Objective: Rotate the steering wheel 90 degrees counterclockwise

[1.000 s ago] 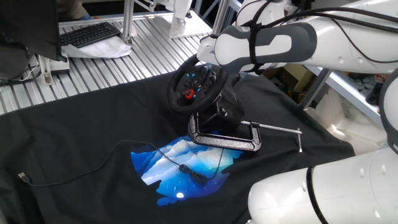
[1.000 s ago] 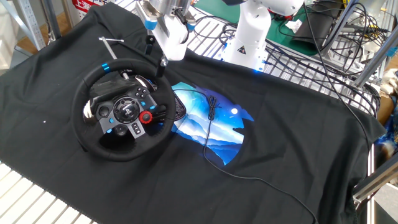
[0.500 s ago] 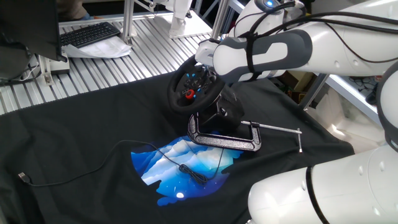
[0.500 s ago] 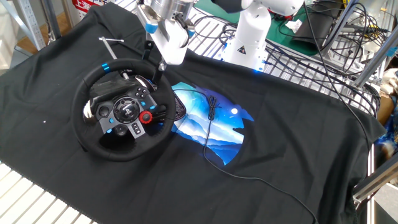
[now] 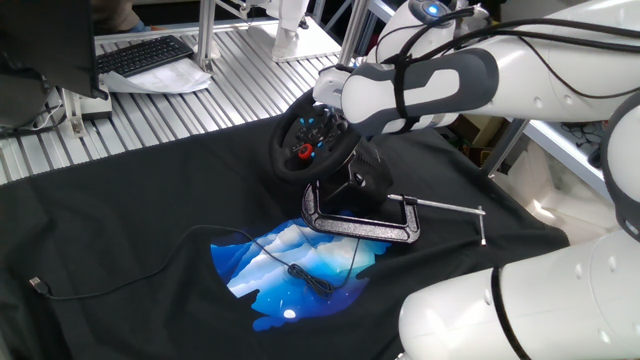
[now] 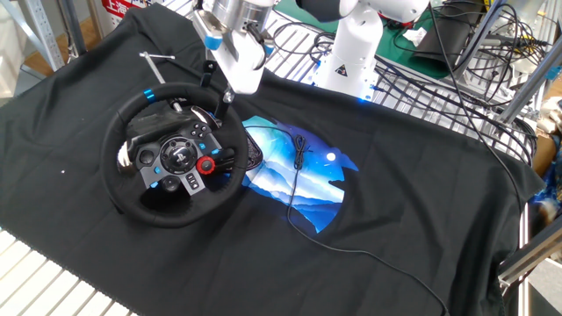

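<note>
Black cloth (image 6: 421,175) covers the table. Steering wheel (image 6: 173,156) sits near its edge w/ blue stripe at approx 11 o'clock on the rim. Gripper (image 6: 218,83) hangs just beside the rim at approx 1 o'clock, so the wheel lies below it toward 7. Fingers are spread, not pinching.

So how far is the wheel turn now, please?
Done: the pincer has reached the wheel, at the upper right of its rim. In hand: getting hold; whether the pincer grips cannot be told. Left: seemingly the whole quarter turn counterclockwise, because the blue stripe sits near the rim's top.
</note>
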Controlling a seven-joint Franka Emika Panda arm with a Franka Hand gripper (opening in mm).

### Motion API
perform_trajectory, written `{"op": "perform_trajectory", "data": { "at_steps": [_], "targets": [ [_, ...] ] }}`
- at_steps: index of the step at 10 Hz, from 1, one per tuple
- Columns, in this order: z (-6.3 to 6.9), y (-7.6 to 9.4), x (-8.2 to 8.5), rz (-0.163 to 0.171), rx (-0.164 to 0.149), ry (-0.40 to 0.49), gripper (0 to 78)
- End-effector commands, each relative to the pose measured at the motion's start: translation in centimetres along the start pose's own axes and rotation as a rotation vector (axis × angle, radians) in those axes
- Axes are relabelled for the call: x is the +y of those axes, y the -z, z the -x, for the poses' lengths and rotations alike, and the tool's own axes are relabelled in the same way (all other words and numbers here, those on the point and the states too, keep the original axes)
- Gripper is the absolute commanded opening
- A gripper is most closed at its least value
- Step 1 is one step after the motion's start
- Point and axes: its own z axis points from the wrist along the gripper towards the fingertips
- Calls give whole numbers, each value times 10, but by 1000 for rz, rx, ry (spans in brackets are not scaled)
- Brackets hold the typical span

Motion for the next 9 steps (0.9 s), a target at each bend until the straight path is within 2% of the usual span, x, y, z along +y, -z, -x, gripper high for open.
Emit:
{"op": "perform_trajectory", "data": {
  "at_steps": [1, 9],
  "targets": [
    [2, -4, 0, 8, -11, -2, 775],
    [3, -11, -3, 16, -19, 12, 775]
  ]
}}
